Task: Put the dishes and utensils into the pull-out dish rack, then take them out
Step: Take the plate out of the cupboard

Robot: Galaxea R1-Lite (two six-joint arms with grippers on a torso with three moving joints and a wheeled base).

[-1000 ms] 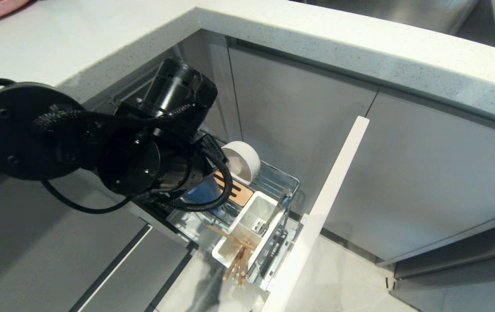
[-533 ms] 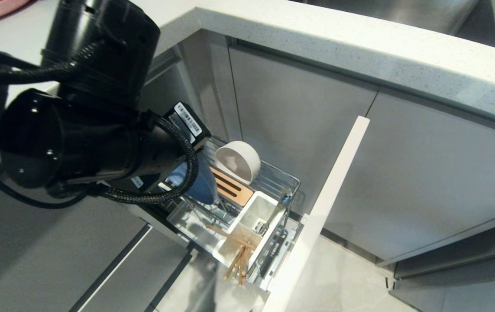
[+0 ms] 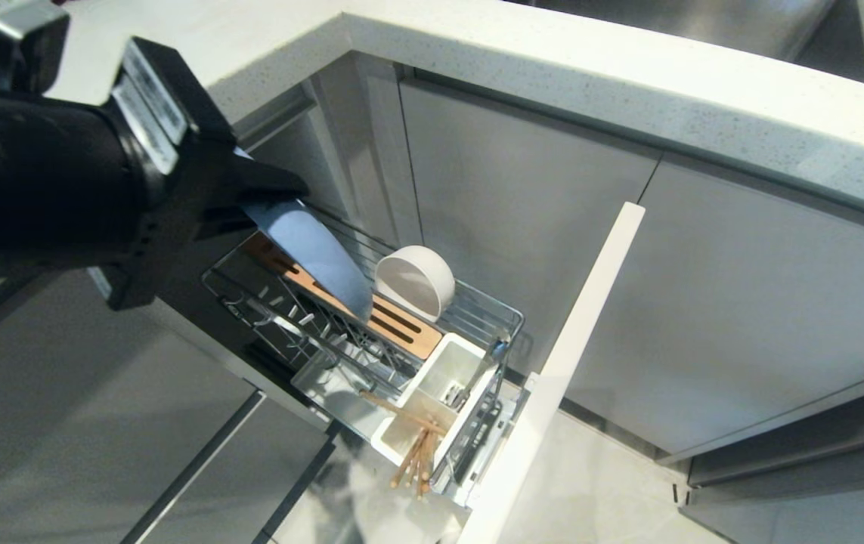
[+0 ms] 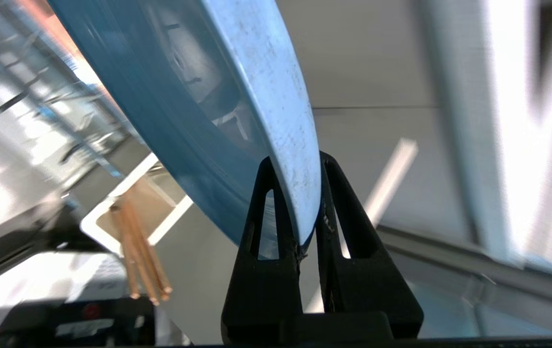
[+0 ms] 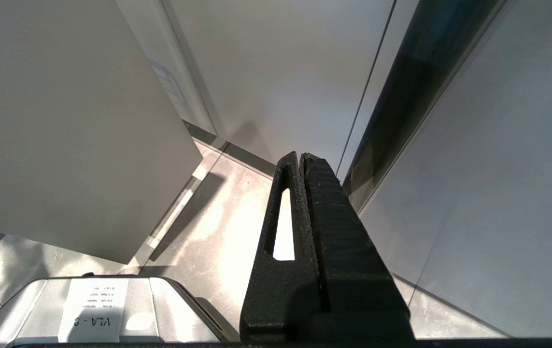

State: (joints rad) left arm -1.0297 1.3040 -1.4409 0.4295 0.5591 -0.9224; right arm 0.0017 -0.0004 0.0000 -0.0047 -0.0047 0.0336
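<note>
The left end effector (image 4: 299, 162), black with slotted triangular fingers, is pinching the rim of the shallow pale-blue round plate (image 3: 311, 253), holding it tilted on edge above the slotted tan wooden strip (image 3: 394, 326) of the narrow chrome wire pull-out dish rack (image 3: 503, 317). The plate's lower edge is hanging over the strip, near the rack's pegs; whether it is touching them cannot be told. Nearest the camera, the bundle of light-brown wooden chopsticks (image 3: 418, 457) is leaning out of the white plastic caddy (image 3: 469, 355) at the rack's front end, just behind the white edge of the rack's door front (image 3: 575, 355). Further in, the plain off-white round bowl (image 3: 416, 281) is standing on its side against the rack's back wires, just beside the plate's lower edge. Beyond it, grey cabinet fronts are closing the space on that side, and the speckled white tabletop (image 3: 552, 68) is overhanging the rack. The right end effector (image 5: 302, 157), its fingers pressed together on nothing, is hanging low over the pale floor (image 5: 218, 227) between grey cabinet panels.
</note>
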